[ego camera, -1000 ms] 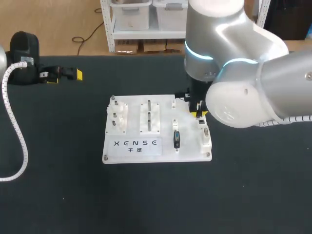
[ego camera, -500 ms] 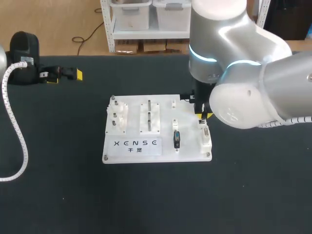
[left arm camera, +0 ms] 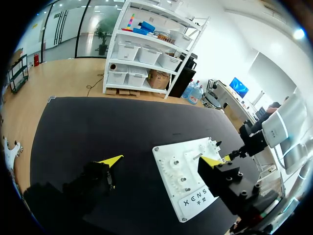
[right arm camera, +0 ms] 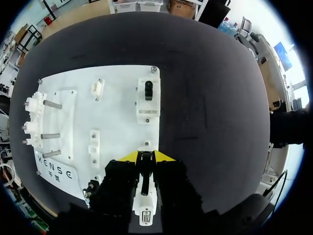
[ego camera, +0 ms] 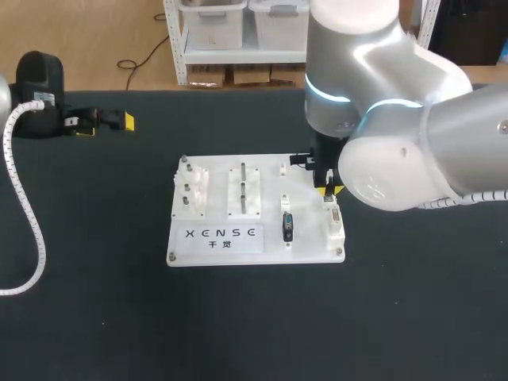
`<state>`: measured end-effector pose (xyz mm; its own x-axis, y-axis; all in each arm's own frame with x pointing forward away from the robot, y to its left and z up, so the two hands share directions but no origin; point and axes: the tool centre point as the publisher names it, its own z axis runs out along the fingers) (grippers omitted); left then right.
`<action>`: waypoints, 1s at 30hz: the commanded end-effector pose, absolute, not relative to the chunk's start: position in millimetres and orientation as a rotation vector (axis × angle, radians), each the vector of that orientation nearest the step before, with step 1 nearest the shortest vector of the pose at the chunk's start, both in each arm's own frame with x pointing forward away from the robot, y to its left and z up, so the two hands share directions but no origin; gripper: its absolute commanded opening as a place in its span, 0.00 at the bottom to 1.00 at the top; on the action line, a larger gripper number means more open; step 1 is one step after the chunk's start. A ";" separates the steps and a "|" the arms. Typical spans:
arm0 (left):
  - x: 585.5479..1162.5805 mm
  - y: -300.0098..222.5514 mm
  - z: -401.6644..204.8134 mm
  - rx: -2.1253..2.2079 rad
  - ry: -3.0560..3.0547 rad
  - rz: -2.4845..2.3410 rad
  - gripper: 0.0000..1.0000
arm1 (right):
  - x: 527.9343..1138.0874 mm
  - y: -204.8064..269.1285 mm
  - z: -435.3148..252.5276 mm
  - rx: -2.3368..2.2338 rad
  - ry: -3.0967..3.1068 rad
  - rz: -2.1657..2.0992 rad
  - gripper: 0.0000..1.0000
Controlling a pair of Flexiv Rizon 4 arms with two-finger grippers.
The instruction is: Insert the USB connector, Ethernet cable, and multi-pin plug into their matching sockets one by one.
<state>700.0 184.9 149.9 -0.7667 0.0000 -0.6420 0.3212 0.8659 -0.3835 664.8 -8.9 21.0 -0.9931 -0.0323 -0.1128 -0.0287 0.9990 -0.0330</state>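
2 tools are seen over a black surface, on which a white board of sockets is laid. The right tool is held over the board's right edge, and its yellow tips are drawn close together: a narrow black plug is pinched between them from both sides. Which of the 3 connectors it is cannot be told. Just behind the tips, between the finger bodies, a white piece with a small pinned face is seen. Straight ahead of this tool, near the board's far right corner, a white holder is mounted with a black part seated in it. To the tool's left, 2 small white blocks are fixed one beyond the other, and further left 3 metal pegs are set beside white fittings. In the head view another black connector is seated in a white mount just left of the right tool, and a longer white block is set just nearer than the tips, along the board's right edge. The left tool is held well apart from the board, over the far left of the surface; its fingers are spread wide and nothing is held between them. Seen from its wrist, the board is placed ahead of it, past its right finger.
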 end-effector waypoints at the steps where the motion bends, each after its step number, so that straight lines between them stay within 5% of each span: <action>1: 700.0 184.9 149.9 0.231 2.374 -0.637 1.00 | 664.9 -8.9 17.5 -0.040 3.029 -0.056 0.00; 18: 700.0 184.9 149.9 0.231 2.374 -0.637 1.00 | 667.1 -14.6 -4.8 0.032 3.064 -0.119 0.00; 20: 700.0 184.9 149.9 0.231 2.374 -0.637 1.00 | 667.2 -15.5 0.6 0.026 3.049 -0.124 0.45; 21: 700.0 184.9 149.9 0.231 2.374 -0.637 1.00 | 667.2 -15.7 4.0 0.026 3.043 -0.125 1.00; 30: 700.0 184.9 149.9 0.231 2.374 -0.637 1.00 | 665.6 -13.3 41.6 -0.002 2.963 -0.114 1.00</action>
<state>700.0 184.9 149.9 -0.7667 0.0000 -0.6420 0.3212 0.8658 -0.3836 679.6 -9.1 28.5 -0.9897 -0.0070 -0.1427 0.0049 0.9966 -0.0828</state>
